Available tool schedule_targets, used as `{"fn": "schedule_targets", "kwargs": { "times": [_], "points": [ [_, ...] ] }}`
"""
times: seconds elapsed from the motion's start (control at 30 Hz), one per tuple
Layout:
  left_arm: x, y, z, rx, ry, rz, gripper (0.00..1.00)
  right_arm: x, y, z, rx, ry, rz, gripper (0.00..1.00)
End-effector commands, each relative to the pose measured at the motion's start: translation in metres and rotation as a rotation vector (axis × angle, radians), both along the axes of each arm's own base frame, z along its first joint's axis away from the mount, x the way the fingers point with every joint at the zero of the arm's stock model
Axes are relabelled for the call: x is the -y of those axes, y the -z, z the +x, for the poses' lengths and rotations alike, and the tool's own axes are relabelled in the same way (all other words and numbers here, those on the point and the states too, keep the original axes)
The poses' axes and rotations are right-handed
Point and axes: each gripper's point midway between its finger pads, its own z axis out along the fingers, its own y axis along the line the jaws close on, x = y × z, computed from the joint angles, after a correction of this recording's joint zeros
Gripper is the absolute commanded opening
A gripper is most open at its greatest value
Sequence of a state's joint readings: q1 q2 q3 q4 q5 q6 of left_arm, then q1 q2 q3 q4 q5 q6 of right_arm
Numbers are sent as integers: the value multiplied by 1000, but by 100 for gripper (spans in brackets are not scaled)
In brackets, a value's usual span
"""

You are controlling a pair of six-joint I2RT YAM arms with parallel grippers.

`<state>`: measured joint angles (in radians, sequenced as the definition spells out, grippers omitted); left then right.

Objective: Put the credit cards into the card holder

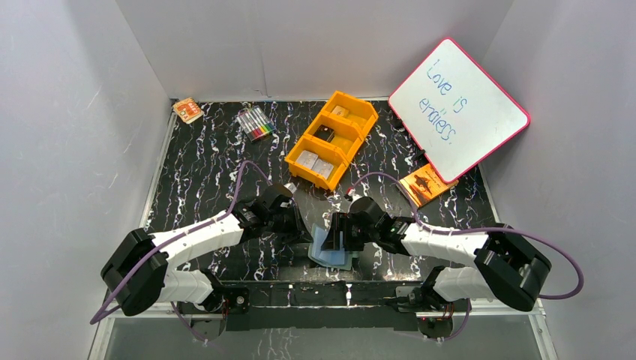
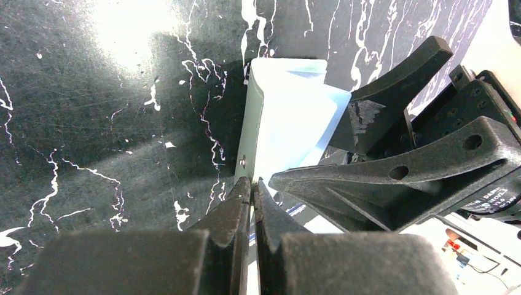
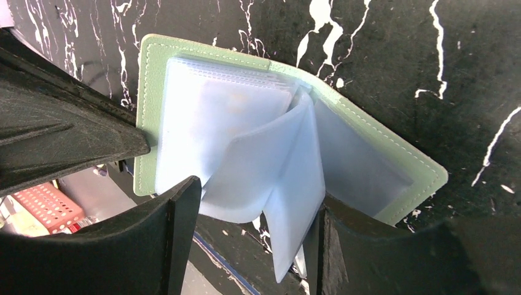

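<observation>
The card holder (image 1: pixel 330 253) lies open near the table's front edge, sage-green cover down and pale blue pockets up. My left gripper (image 2: pixel 252 182) is shut on the green cover's edge, beside the snap rivet. My right gripper (image 3: pixel 252 209) is open, its fingers (image 3: pixel 178 215) straddling the loose clear pocket leaves of the card holder (image 3: pixel 203 110) without pinching them. In the top view the two grippers meet over the holder, the left (image 1: pixel 304 234) and the right (image 1: pixel 339 232). Pale credit cards (image 1: pixel 315 163) lie in the front compartment of the orange tray (image 1: pixel 354 144).
The orange tray also holds a small black item (image 1: pixel 324 133) and a pale item at its back. A pink-framed whiteboard (image 1: pixel 457 109) leans at the back right, an orange booklet (image 1: pixel 426 184) below it. Markers (image 1: pixel 256 124) and a small orange box (image 1: pixel 187 110) lie at the back left.
</observation>
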<state>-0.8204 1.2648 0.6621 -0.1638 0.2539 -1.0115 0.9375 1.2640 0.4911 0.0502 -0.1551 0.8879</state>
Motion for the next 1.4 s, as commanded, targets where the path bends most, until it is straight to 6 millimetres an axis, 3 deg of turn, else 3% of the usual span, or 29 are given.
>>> {"fn": "schedule_targets", "kwargs": {
  "times": [0.0, 0.57, 1.1, 1.37],
  "points": [
    [-3, -5, -2, 10, -4, -7, 0, 4, -1, 1, 19, 21, 2, 66],
    [-13, 11, -5, -4, -33, 33, 0, 12, 0, 2, 29, 49, -10, 68],
    [-19, 14, -4, 5, -38, 73, 0, 11, -6, 6, 47, 55, -19, 68],
    [-23, 16, -4, 2, -42, 96, 0, 42, -1, 10, 51, 149, -158, 68]
  ]
}}
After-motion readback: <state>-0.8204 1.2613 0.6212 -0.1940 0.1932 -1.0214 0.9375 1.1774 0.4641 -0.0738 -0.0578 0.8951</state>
